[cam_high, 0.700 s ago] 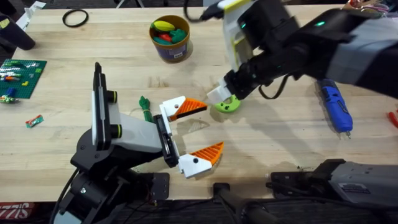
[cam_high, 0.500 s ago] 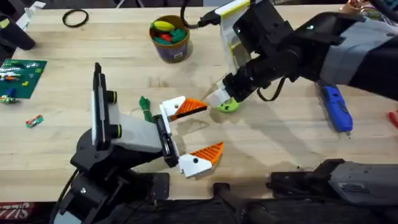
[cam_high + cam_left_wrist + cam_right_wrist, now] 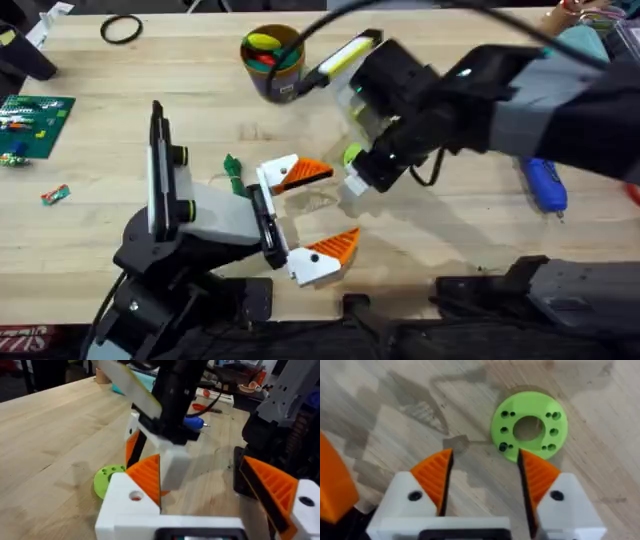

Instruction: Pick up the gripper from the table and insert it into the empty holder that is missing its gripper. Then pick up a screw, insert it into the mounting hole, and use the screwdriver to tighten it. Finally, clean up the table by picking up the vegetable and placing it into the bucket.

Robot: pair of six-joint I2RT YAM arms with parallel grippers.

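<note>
Overhead: the right gripper (image 3: 358, 180) hangs over mid-table, green ring (image 3: 351, 155) peeking out just beside it. Left gripper (image 3: 315, 215) is spread wide, empty. The stubby blue screwdriver (image 3: 545, 184) lies far right.

Left wrist: the flat green ring (image 3: 107, 479) sits on the table (image 3: 50, 445).

Right wrist: jaws apart, holding nothing; the holed ring (image 3: 529, 426) lies just beyond the orange pads (image 3: 436, 479).

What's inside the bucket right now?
The bucket holds toy vegetables: yellow, red and green pieces show at the top. Whatever lies beneath them is covered.
</note>
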